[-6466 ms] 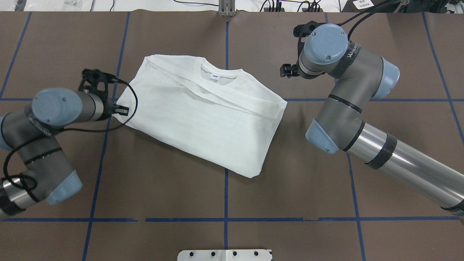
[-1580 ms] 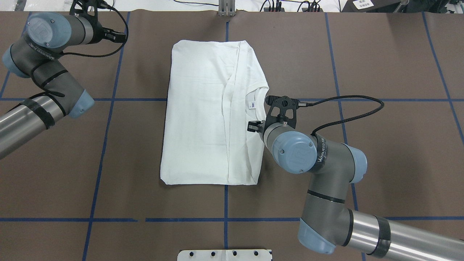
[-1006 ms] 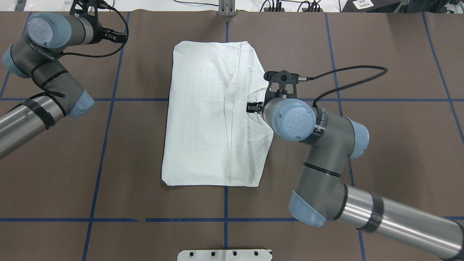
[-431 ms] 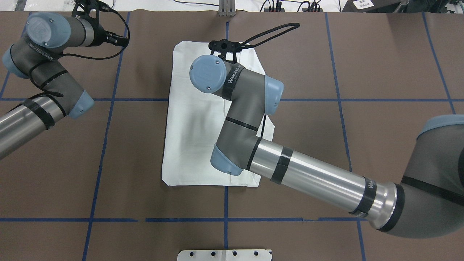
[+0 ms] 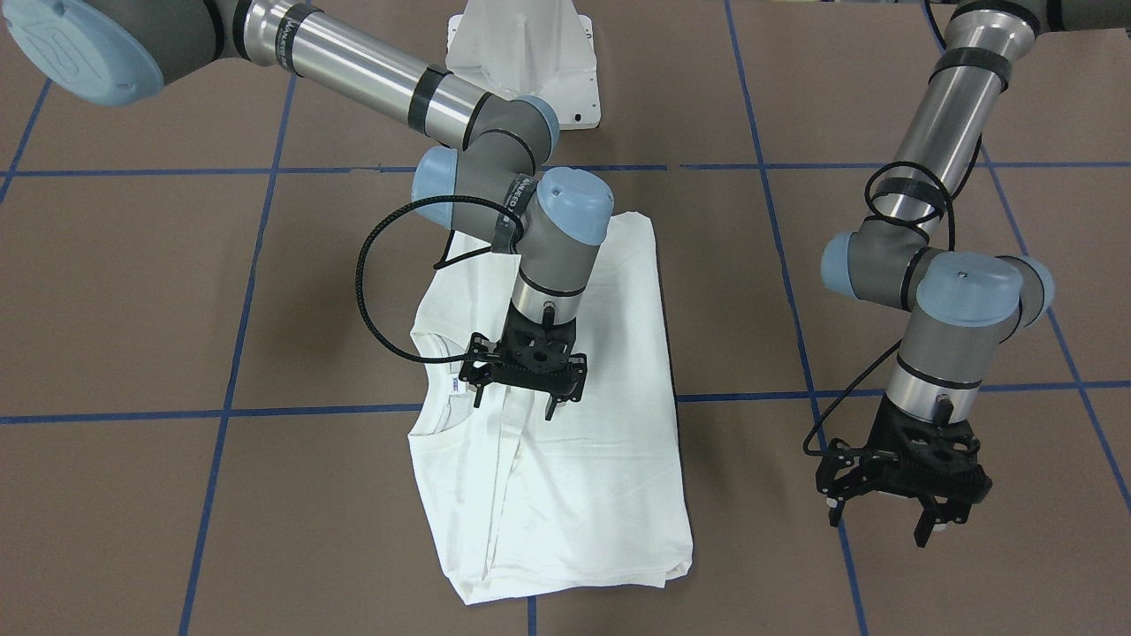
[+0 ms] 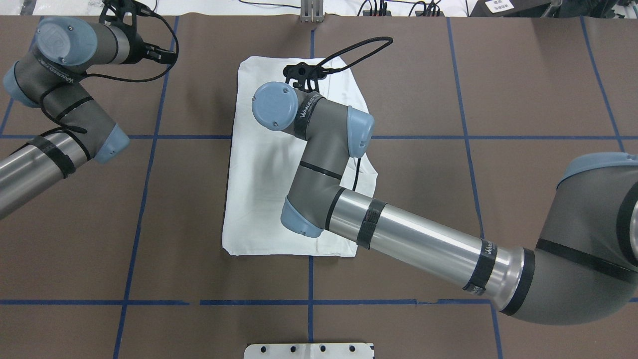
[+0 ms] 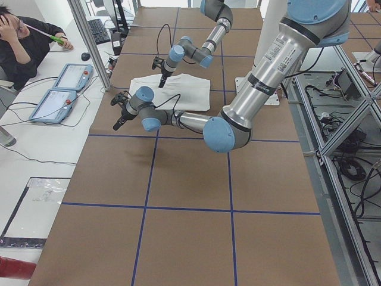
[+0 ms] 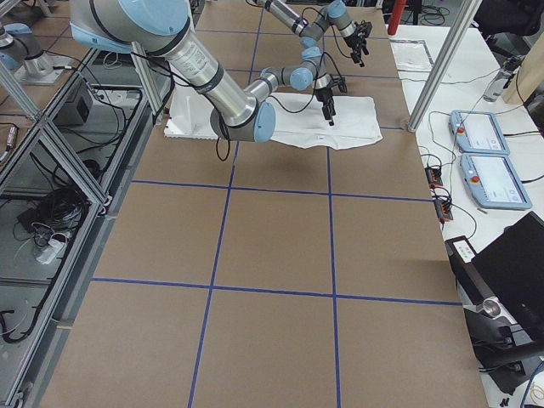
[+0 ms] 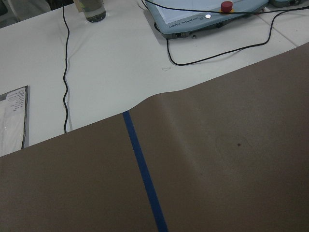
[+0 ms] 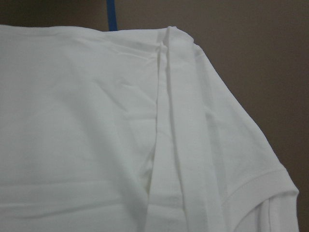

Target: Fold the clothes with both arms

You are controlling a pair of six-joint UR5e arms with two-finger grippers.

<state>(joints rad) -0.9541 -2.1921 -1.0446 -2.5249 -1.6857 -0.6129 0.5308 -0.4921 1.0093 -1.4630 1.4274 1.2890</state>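
Observation:
The white shirt [image 5: 610, 477] lies folded into a long rectangle on the brown table, its ribbed neck [image 5: 435, 390] and small label on the side nearer the right arm. My right gripper [image 5: 514, 402] hangs open just above the shirt's middle, beside the neck, with nothing between its fingers. In the overhead view the right wrist covers that gripper and part of the shirt [image 6: 259, 164]. The right wrist view is filled with shirt [image 10: 96, 121] and a lengthwise fold. My left gripper [image 5: 879, 523] stands open and empty over bare table, well clear of the shirt, at the far left [image 6: 168, 54].
The white pedestal [image 5: 521, 53] stands at the robot's side of the table. Beyond the table's far edge is a white bench with control pendants [image 7: 59, 95], cables and a seated person [image 7: 24, 42]. Aluminium posts [image 7: 89, 42] rise at that edge.
The shirt has been turned to lie lengthwise. My right arm swung from the shirt's neck edge across and over its far half. The left arm withdrew to the far left and has stayed there.

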